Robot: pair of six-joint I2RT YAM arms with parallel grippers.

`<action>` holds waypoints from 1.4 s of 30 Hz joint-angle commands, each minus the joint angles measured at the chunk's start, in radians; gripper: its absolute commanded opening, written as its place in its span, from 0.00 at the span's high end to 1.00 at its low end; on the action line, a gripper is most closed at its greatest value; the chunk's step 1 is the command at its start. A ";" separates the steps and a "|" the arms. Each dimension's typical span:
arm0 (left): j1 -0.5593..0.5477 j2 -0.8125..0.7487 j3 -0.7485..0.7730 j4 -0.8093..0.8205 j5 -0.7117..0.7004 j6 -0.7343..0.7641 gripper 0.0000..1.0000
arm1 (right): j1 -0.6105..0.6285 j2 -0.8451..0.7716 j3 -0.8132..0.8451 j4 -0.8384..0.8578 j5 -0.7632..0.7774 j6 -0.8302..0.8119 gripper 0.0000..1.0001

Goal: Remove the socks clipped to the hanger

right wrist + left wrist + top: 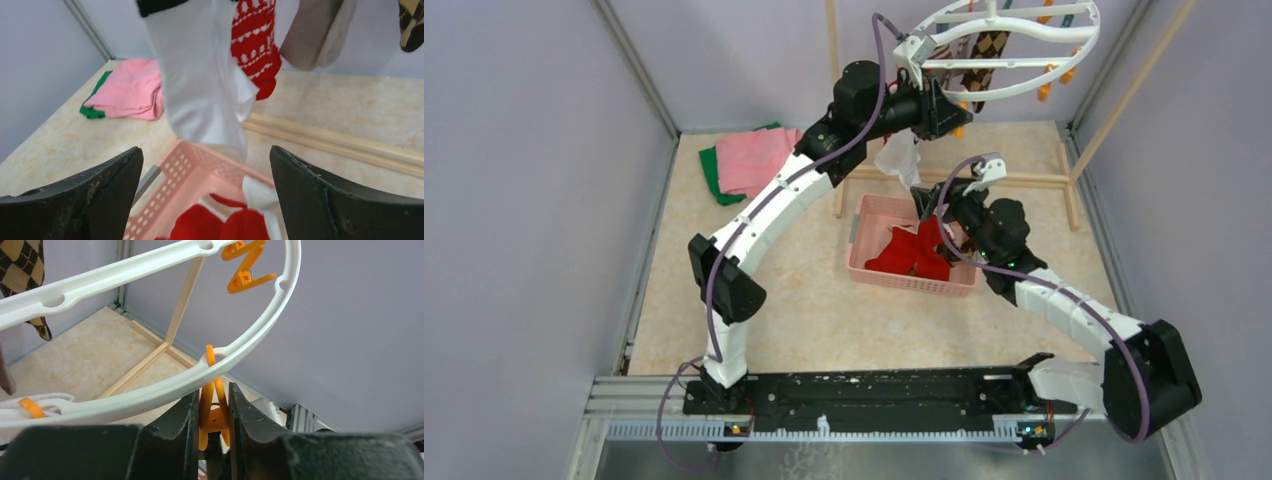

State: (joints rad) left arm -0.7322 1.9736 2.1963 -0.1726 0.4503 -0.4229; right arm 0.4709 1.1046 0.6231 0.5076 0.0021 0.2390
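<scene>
The white ring hanger [1014,50] hangs at the top right. My left gripper [944,108] is up at its near rim, shut on an orange clip [216,415] just below the ring [150,390]; its jaws [213,392] squeeze the clip from both sides. A white sock with a black cuff [200,85] hangs below it, next to a red sock with a white pattern [255,45], a grey sock [315,35] and a brown argyle sock [984,60]. My right gripper [205,170] is open and empty below the white sock, over the basket.
A pink basket [864,235] on the floor holds red socks [914,255]. The light wooden rack frame [1024,180] stands behind it, its base rail on the floor. Folded pink and green cloths [749,160] lie at the far left. Grey walls enclose the cell.
</scene>
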 commanded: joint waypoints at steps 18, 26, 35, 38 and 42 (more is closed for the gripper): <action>0.002 -0.290 -0.186 -0.118 -0.015 0.077 0.12 | 0.066 0.354 0.161 0.607 0.166 -0.044 1.00; 0.080 -0.435 -0.369 -0.192 0.004 0.117 0.08 | 0.062 0.145 0.043 0.487 0.129 -0.044 1.00; 0.179 -0.391 -0.383 -0.071 0.113 0.041 0.15 | 0.061 -0.020 -0.025 0.322 0.010 0.072 1.00; 0.183 -0.303 -0.297 -0.050 0.150 -0.005 0.16 | 0.060 -0.044 -0.041 0.303 -0.019 0.116 1.00; 0.173 -0.192 -0.156 -0.033 0.221 -0.068 0.15 | 0.061 -0.046 -0.040 0.295 -0.040 0.152 1.00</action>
State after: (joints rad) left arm -0.5503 1.7035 1.9163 -0.2810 0.5816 -0.4164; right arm 0.5274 1.0809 0.5819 0.8131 0.0132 0.3286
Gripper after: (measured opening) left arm 0.848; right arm 0.021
